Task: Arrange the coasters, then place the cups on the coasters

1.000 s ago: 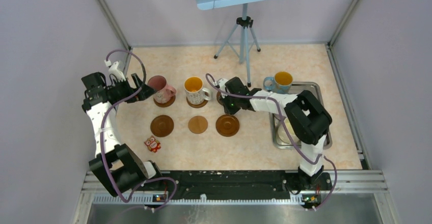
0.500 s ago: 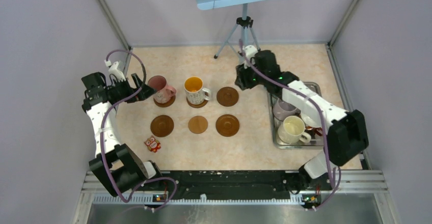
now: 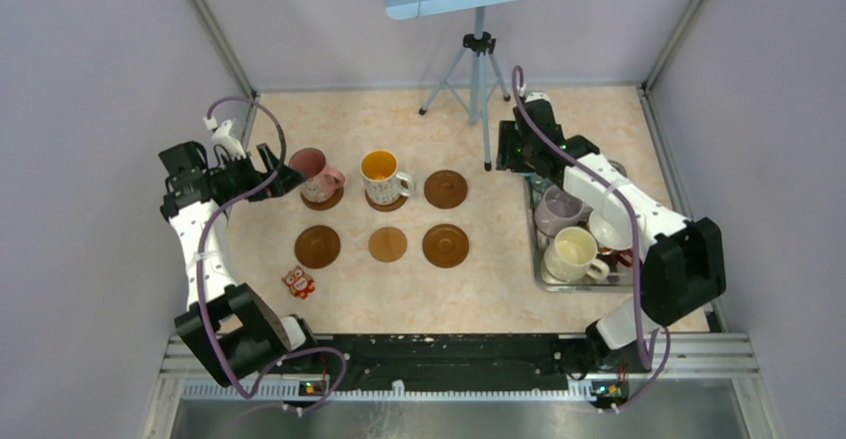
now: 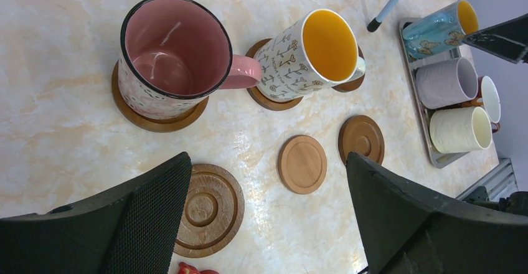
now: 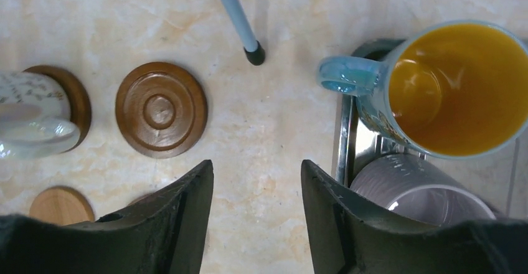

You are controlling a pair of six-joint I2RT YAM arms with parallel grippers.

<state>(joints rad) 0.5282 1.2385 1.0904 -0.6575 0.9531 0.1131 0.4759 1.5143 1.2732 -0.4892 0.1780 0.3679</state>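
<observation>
The table (image 3: 349,120) is holding everything, and the steel tray (image 3: 536,259) is sitting on its right side.

The right arm is reaching over the far end of the tray. The right gripper (image 5: 256,168) is hanging above the tray's far left corner. Its fingers are standing apart and are holding nothing. The left gripper (image 4: 266,162) is waiting far to the left of the tray, near the pink cup (image 3: 309,170). Its fingers are standing wide apart and are holding nothing too.

A tripod (image 3: 479,70) is standing beyond the tray, a bit to its left.

Four cups are sitting in the tray. The blue cup (image 5: 448,87) is at the far end, with its handle poking out over the left rim. The grey cup (image 3: 555,212) is lying next to it. The cream cup (image 3: 571,252) is at the near end. The red cup (image 4: 490,99) is on the right side, mostly hidden.

The six coasters are lying left of the tray in two rows. In the far row, the empty coaster (image 3: 446,189) is closest to the tray. Next, the white flower cup (image 3: 380,170) is sitting on its coaster (image 3: 387,203). The pink cup is sitting on the farthest coaster (image 3: 321,200). In the near row, a dark coaster (image 3: 446,245), a light coaster (image 3: 387,244) and another dark coaster (image 3: 317,246) are lying bare.

A little red owl (image 3: 297,281) is standing far left of the tray, toward the near edge.
</observation>
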